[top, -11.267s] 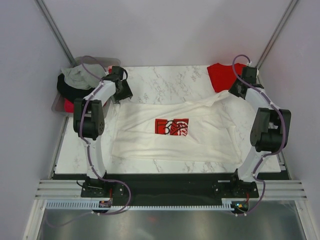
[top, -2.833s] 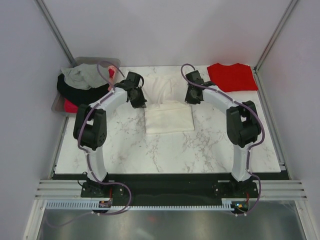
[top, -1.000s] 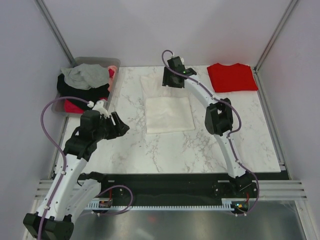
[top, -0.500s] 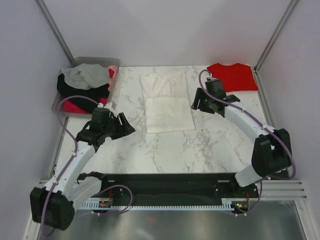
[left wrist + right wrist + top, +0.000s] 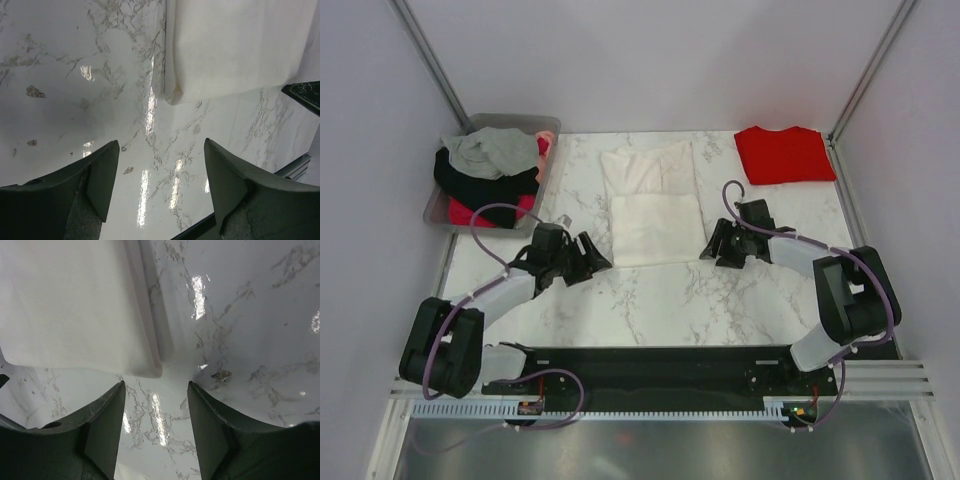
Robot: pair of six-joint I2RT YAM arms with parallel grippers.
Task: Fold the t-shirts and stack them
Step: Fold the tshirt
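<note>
The cream-white t-shirt (image 5: 655,210) lies partly folded in the middle of the marble table, its near half doubled over the far half. A folded red t-shirt (image 5: 785,153) rests at the far right corner. My left gripper (image 5: 601,266) sits low by the white shirt's near left corner (image 5: 175,95), open, nothing between its fingers. My right gripper (image 5: 711,252) is low by the near right corner (image 5: 152,371), also open and empty. Both wrist views show bare marble between the fingers, with the shirt's folded edge just ahead.
A grey bin (image 5: 548,125) heaped with grey, black and pink clothes (image 5: 485,170) stands at the far left. Metal frame posts (image 5: 428,55) rise at both back corners. The table's black front edge (image 5: 660,352) runs along the near side.
Both arms have drawn in toward the white shirt's near corners. The right gripper came down from the far edge of the shirt. The left gripper opened a little wider.
</note>
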